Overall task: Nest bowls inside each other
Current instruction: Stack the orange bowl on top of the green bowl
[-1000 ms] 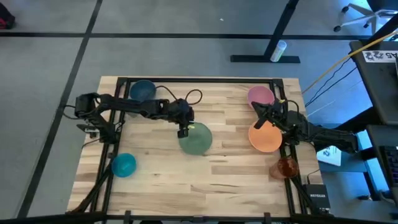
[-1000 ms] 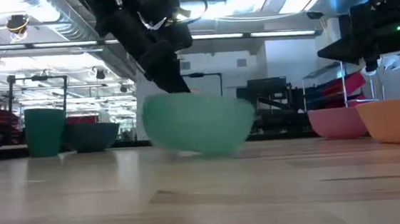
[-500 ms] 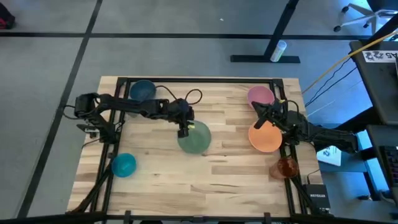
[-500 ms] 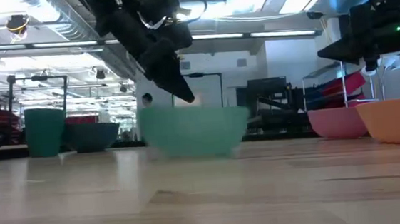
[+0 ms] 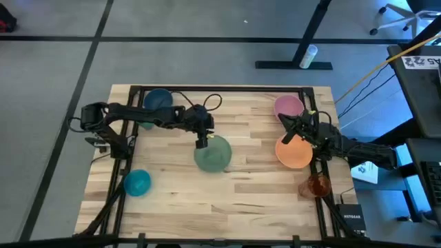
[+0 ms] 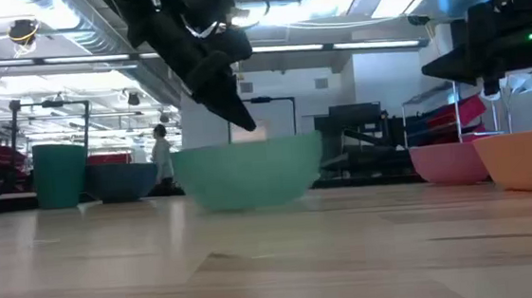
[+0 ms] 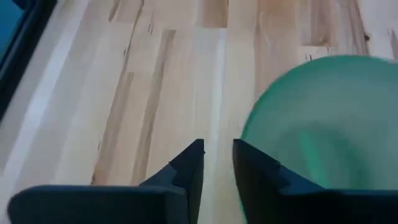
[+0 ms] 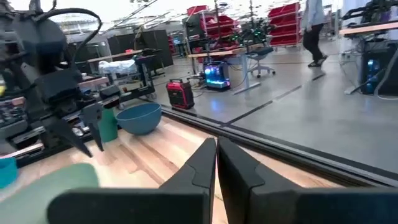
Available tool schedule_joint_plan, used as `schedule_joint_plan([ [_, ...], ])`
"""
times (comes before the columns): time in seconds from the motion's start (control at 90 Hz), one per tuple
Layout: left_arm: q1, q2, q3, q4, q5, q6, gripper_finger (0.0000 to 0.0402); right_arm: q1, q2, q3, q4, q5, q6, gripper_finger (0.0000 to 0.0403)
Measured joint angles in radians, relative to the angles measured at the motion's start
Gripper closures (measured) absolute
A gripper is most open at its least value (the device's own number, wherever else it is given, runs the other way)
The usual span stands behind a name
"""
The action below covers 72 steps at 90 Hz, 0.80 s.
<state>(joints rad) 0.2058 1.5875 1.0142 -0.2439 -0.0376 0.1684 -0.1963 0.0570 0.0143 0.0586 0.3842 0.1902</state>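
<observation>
On the wooden counter [image 5: 248, 186], five bowls and two cups, all apart. Largest, the orange bowl [image 5: 294, 153], near the right edge, just under the right arm. Next, the teal-green bowl [image 5: 212, 154], near the middle, upright and flat on the wood in the low view [image 6: 247, 172]. Left hand [image 5: 201, 143] poised at its far rim, fingers [image 7: 189, 168] narrowly parted, released, gripping nothing; bowl rim just beside one finger, touching or not unclear. Pink bowl [image 5: 289, 107] at the far right corner, behind the orange one. Dark blue bowl [image 5: 158, 100] at the far left corner, dark-green cup [image 6: 60, 175] beside it in the low view. Bright blue bowl [image 5: 137, 182] near the front left. Orange-red cup [image 5: 317, 185] at the front right. Right hand [image 5: 287, 136] raised over the orange bowl's far rim, fingers [image 8: 205, 163] clenched together, nothing between them.
</observation>
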Motion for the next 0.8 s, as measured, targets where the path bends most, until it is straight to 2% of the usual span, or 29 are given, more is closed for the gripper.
schedule_joint_plan([
  [0.178,0.000,0.000,0.000,-0.024,0.000,0.000,0.0372,0.000,0.000,0.000,-0.002,-0.053,0.000,0.0402],
  [0.344,-0.010,0.000,0.000,-0.072,0.000,-0.008,0.0395,0.000,0.000,0.000,-0.004,-0.055,0.000,0.0402],
  [0.544,-0.040,0.000,0.000,-0.090,0.000,-0.008,0.0401,0.000,0.000,0.004,-0.016,-0.091,0.008,0.0402],
  [0.622,-0.052,0.000,0.000,-0.086,0.000,-0.005,0.0401,0.000,0.000,0.038,-0.094,-0.119,0.044,0.0402],
  [0.8,-0.072,-0.034,0.000,-0.067,0.001,-0.005,0.0402,0.000,0.002,0.143,-0.409,-0.186,0.193,0.0402],
])
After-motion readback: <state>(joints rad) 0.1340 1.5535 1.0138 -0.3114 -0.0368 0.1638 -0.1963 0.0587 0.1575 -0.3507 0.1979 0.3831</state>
